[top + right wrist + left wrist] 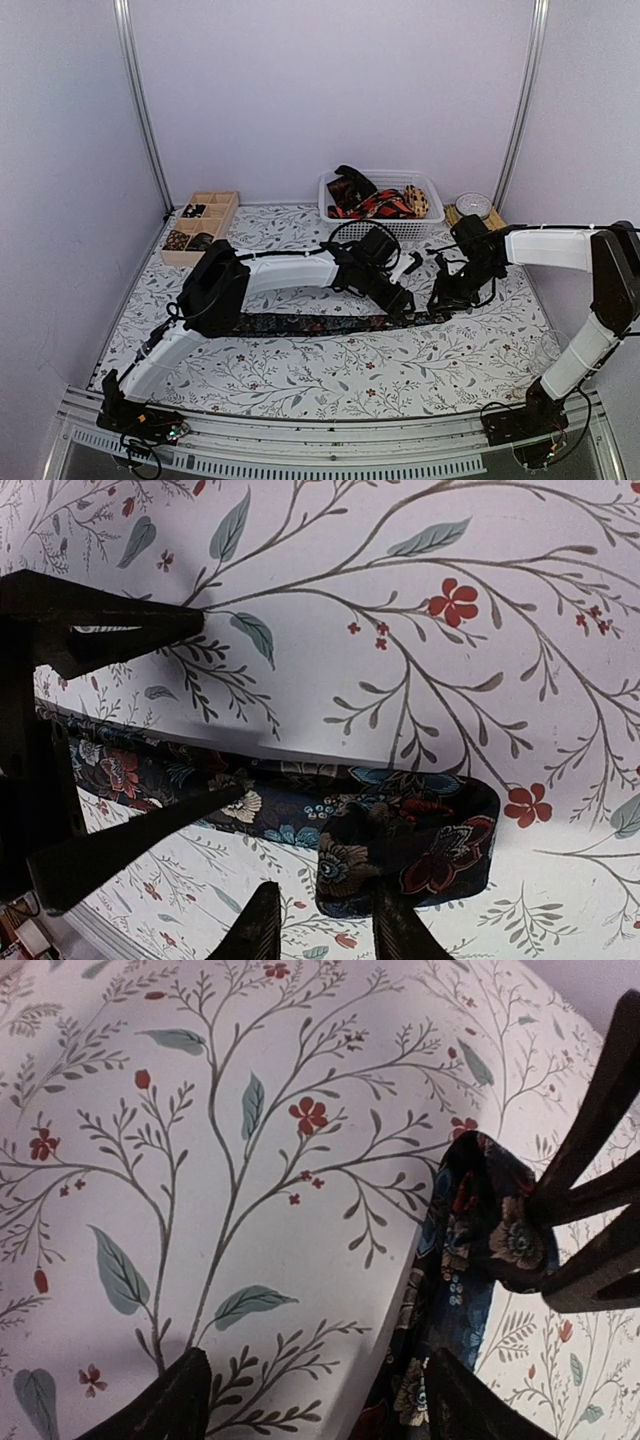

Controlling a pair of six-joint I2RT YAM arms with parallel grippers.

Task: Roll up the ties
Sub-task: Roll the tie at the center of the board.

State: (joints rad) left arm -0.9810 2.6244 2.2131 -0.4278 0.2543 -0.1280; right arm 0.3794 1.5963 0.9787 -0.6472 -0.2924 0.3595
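A dark floral tie (320, 323) lies stretched flat across the leaf-printed counter (330, 375). The left gripper (405, 303) and right gripper (440, 300) meet at its right end. Behind them, a white basket (398, 230) holds more ties (375, 200), and a wooden tray (218, 208) sits at back left.

A dark floral tie (310, 323) is lying stretched lengthwise across the counter (330, 385), its right end (410, 840) folding back into a small raised loop.

1. A robotics lab test cell: plain pale walls (330, 90) framed by metal posts (138, 100).
2. Left arm (290, 270) and right arm (550, 245) are bolted to a rail (330, 432) at the cloth-covered counter (330, 372).
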